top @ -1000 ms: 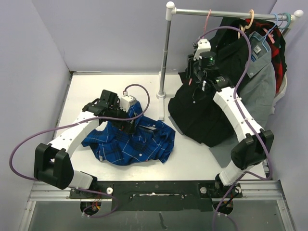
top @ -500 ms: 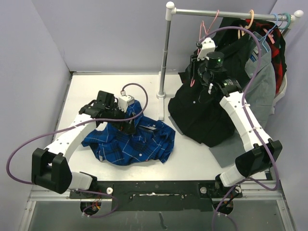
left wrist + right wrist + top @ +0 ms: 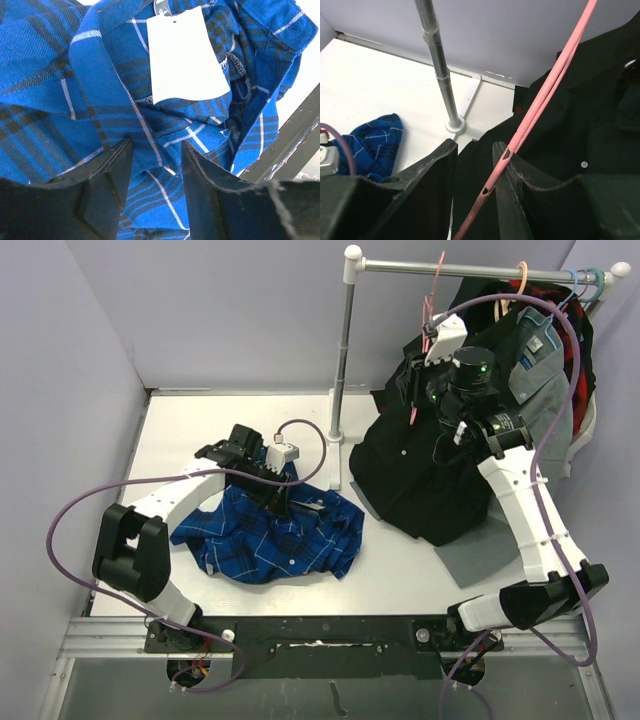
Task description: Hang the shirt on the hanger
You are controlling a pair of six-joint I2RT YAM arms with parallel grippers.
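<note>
The royal-blue plaid shirt (image 3: 270, 535) lies crumpled on the white table, left of the rack pole. My left gripper (image 3: 275, 505) is pressed down into it. In the left wrist view its fingers (image 3: 154, 147) stand open astride a raised fold of the shirt (image 3: 100, 75), below a white tag (image 3: 185, 55). The pink hanger (image 3: 432, 300) is up under the rail, its hook near the rod. My right gripper (image 3: 415, 390) is shut on the hanger. In the right wrist view the hanger's pink wire (image 3: 545, 95) runs slantwise through the right gripper (image 3: 474, 145), against the right finger.
A metal rack pole (image 3: 342, 360) stands at mid table and carries a rod (image 3: 480, 268). A black garment (image 3: 420, 470), a grey collared shirt (image 3: 545, 400) and a red-black plaid garment (image 3: 580, 350) hang there, with a cream hanger (image 3: 522, 275) and a blue hanger (image 3: 590, 278).
My right arm has lifted the pink hanger up and to the right, toward the rod. My left gripper has slid right over the shirt and its jaws have narrowed around a fold.
</note>
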